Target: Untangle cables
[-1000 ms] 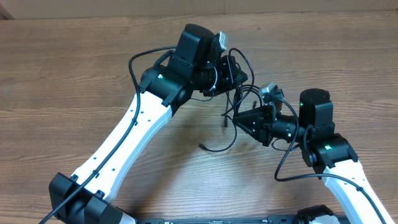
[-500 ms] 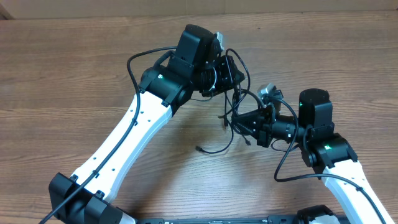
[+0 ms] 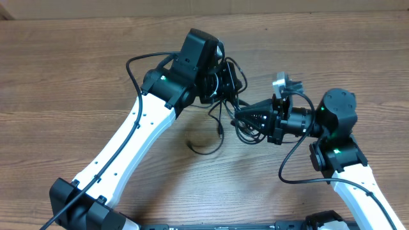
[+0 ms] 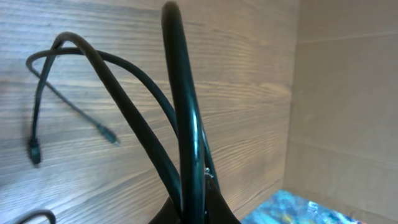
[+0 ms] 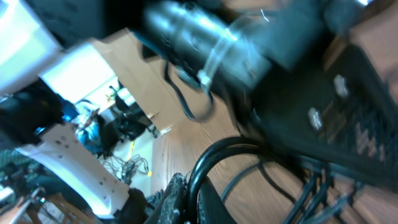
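Observation:
The thin black cables point(image 3: 225, 110) hang in a tangle between my two grippers above the wooden table. A loose end with a small plug point(image 3: 190, 145) trails down to the left. My left gripper point(image 3: 231, 78) is shut on the cables; in the left wrist view the cable loops point(image 4: 186, 124) rise from between its fingers point(image 4: 194, 208), with a plug end point(image 4: 33, 152) at the left. My right gripper point(image 3: 246, 119) is shut on a cable loop point(image 5: 214, 163) that runs between its fingers point(image 5: 193, 208).
The table point(image 3: 77, 70) is brown wood. A cardboard wall point(image 4: 348, 93) stands at its far edge. My two arms meet close together near the table's middle.
My right gripper has swung up and to the left, closer to the left gripper. The left gripper has shifted slightly left. The hanging cable end has moved left.

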Action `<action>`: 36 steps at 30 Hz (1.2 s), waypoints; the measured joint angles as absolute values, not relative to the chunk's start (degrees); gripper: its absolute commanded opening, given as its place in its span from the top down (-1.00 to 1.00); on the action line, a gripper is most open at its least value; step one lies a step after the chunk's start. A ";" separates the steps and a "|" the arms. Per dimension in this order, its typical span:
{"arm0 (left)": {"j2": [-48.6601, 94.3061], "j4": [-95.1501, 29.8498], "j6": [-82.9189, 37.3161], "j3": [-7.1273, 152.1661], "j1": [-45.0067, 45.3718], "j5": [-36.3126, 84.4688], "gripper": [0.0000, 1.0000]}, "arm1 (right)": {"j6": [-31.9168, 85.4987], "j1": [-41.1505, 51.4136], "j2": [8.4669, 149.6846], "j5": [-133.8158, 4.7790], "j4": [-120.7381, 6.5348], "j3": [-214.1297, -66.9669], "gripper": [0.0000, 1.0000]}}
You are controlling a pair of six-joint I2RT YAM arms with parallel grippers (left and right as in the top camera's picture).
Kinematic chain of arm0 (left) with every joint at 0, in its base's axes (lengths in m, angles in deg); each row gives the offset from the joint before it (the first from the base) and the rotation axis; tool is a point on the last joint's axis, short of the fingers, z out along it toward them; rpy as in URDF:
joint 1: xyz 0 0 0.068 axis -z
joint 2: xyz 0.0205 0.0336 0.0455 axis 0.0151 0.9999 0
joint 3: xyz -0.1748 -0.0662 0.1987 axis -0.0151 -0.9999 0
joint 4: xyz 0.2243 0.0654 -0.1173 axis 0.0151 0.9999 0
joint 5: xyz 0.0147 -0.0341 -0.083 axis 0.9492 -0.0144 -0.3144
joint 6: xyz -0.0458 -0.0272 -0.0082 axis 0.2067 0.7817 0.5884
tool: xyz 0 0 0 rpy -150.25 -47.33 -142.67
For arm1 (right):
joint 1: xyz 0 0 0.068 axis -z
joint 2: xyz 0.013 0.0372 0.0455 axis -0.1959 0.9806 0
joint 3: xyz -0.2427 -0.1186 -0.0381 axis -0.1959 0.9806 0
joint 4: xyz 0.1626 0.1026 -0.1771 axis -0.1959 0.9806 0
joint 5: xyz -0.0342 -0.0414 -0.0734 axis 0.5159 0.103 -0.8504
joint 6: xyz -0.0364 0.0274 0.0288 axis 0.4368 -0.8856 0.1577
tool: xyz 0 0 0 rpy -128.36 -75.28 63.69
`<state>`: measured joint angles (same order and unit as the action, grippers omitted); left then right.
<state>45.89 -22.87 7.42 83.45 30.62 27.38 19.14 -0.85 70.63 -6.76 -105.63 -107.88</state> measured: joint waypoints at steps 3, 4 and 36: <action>45.89 -20.38 6.59 83.45 30.62 27.33 0.92 | 14.84 -0.85 70.63 -6.28 -112.10 -107.88 0.93; 45.89 -19.72 6.34 83.45 30.66 27.33 0.92 | 13.41 -0.85 70.63 -6.11 -114.31 -107.90 0.93; 45.89 -15.50 0.25 83.45 32.37 32.41 0.92 | -7.85 -0.85 70.61 -3.92 -125.50 -107.93 0.92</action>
